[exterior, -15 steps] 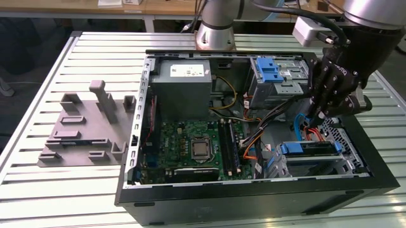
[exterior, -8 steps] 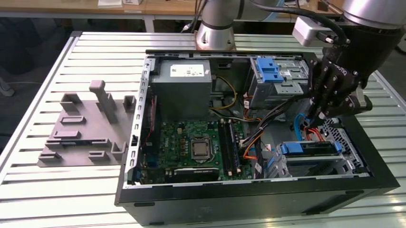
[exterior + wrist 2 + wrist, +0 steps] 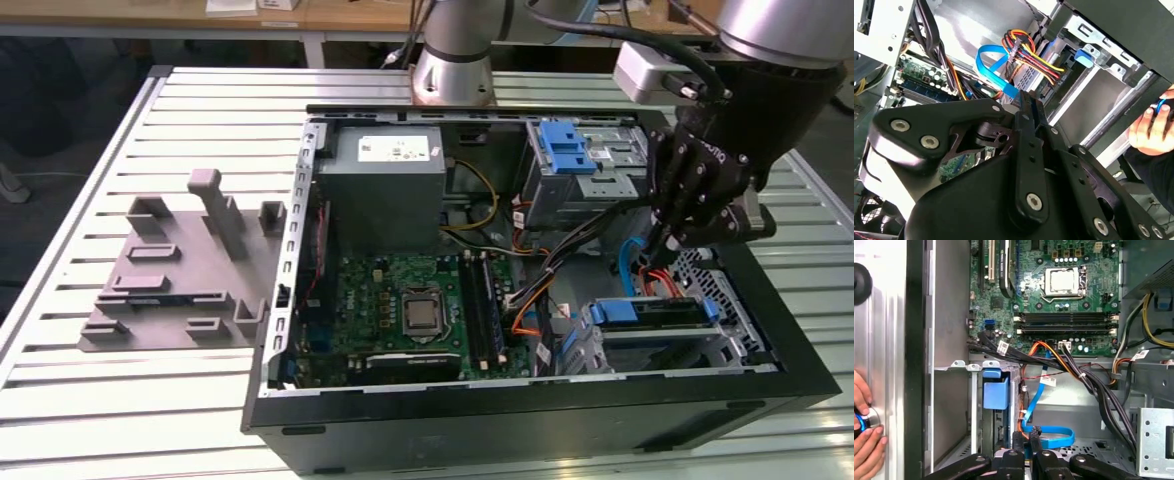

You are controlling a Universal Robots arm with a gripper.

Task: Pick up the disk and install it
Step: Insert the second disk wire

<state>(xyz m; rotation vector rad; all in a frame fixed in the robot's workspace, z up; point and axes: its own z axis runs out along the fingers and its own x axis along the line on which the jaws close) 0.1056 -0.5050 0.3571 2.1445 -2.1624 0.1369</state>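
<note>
The disk (image 3: 650, 312) lies flat in the lower drive bay at the exterior view's right of the open computer case (image 3: 534, 400). It is a dark slab framed by blue rails. In the first wrist view its blue tab (image 3: 995, 390) sticks out of the bay. My gripper (image 3: 663, 243) hangs just above and behind that bay, fingers pointing down among the cables. In both wrist views the black fingers (image 3: 1026, 100) sit nearly closed, most likely with something thin between them. My gripper (image 3: 1025, 445) is just over a looped blue data cable (image 3: 1051, 437).
A blue-latched drive cage (image 3: 581, 150) and a grey power-supply box (image 3: 387, 190) stand at the back of the case, with the motherboard (image 3: 407, 310) in the middle. Cable bundles (image 3: 1094, 390) cross near my gripper. A person's hand (image 3: 864, 440) rests outside the case wall. A grey fixture (image 3: 180, 265) lies on the table.
</note>
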